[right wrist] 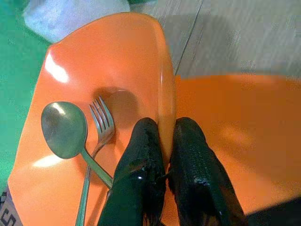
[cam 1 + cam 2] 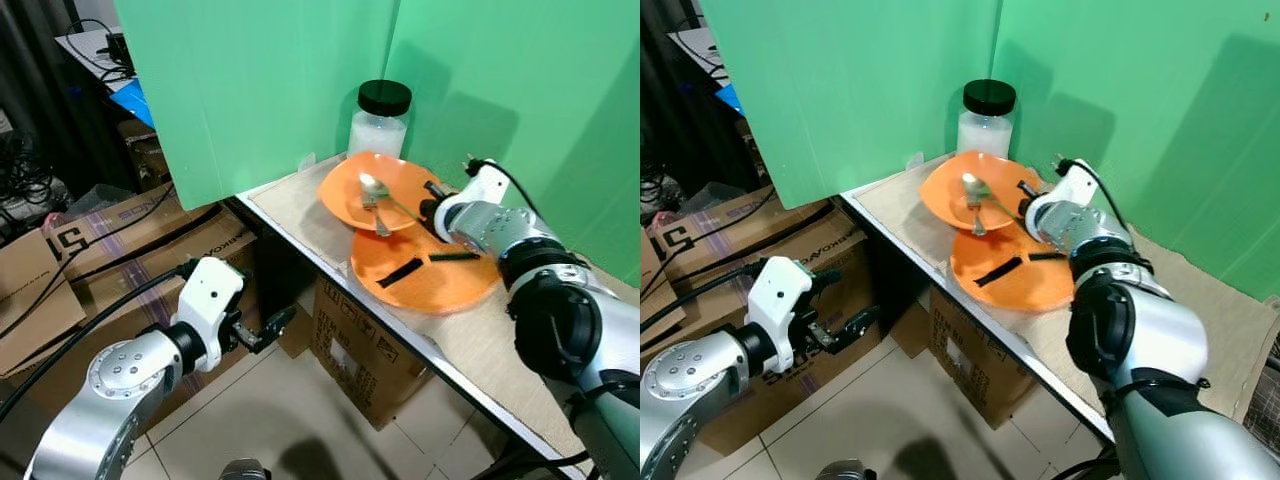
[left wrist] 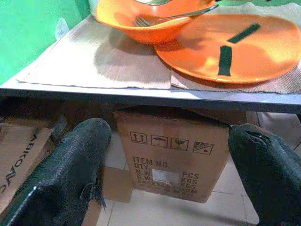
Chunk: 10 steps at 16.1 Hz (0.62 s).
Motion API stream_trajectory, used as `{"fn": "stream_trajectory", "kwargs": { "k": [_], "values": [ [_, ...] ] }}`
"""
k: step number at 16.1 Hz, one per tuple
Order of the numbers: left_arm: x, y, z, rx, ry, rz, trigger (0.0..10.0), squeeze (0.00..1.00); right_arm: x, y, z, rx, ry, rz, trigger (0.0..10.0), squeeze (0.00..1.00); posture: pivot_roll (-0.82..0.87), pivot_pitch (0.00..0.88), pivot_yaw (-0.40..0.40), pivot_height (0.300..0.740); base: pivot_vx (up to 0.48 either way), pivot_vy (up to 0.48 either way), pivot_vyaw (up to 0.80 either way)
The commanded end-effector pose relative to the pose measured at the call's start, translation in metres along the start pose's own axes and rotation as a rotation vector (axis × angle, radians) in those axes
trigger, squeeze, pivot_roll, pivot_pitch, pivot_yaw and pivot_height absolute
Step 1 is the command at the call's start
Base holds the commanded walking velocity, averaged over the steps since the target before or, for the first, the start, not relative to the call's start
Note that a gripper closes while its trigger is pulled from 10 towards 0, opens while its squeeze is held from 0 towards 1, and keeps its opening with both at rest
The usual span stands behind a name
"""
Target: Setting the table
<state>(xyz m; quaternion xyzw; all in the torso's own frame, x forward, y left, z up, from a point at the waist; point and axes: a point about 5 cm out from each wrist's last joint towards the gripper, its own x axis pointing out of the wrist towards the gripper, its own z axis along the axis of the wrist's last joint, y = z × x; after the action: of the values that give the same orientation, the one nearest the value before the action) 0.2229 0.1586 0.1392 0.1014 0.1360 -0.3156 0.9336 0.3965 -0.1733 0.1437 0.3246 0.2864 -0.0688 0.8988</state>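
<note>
Your right gripper point(image 1: 162, 141) has its fingers pinched on the rim of the orange bowl point(image 2: 350, 195), one finger inside and one outside. The bowl sits on the table point(image 2: 290, 215), its edge overlapping the orange plate point(image 2: 440, 285) at about 5 o'clock from it. A spoon point(image 1: 63, 129) and a fork point(image 1: 101, 125) lie loose in the bowl, so lift it level and slowly or they will slide toward the low side. Raise it clear of the plate's rim before you carry it sideways, and mind the black-lidded jar point(image 2: 380, 120) just beyond, at 12 o'clock. Your left gripper point(image 2: 265, 330) hangs outside the table edge at 7 o'clock, fingers spread wide and empty; leave it there.

The cardboard box point(image 3: 171, 155) under the table reads "ITEM NO.", "QTY." and "PCS", "KGS" below handling symbols; the rest is too blurred to read.
</note>
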Motion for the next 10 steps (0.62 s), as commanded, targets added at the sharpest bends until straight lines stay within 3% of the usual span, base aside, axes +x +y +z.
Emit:
{"fn": "stream_trajectory", "kwargs": {
  "k": [1,6,10],
  "values": [
    [0.001,0.002,0.003,0.013,0.001,-0.003,10.0,0.0,0.0,-0.02,-0.001,-0.017,0.01,-0.071,10.0,0.0,0.18,0.0,-0.027,0.74,0.0,0.0,0.0],
    [0.003,0.006,0.004,0.024,-0.005,0.012,10.0,0.0,-0.001,-0.021,0.0,-0.013,0.009,-0.059,10.0,0.0,0.17,0.0,-0.017,0.74,0.0,0.0,0.0],
    [0.004,0.008,0.006,0.027,-0.015,0.034,10.0,0.0,0.003,0.003,-0.014,0.061,0.051,0.017,10.0,0.0,0.18,0.0,-0.024,0.74,0.0,0.0,0.0]
  ]
}}
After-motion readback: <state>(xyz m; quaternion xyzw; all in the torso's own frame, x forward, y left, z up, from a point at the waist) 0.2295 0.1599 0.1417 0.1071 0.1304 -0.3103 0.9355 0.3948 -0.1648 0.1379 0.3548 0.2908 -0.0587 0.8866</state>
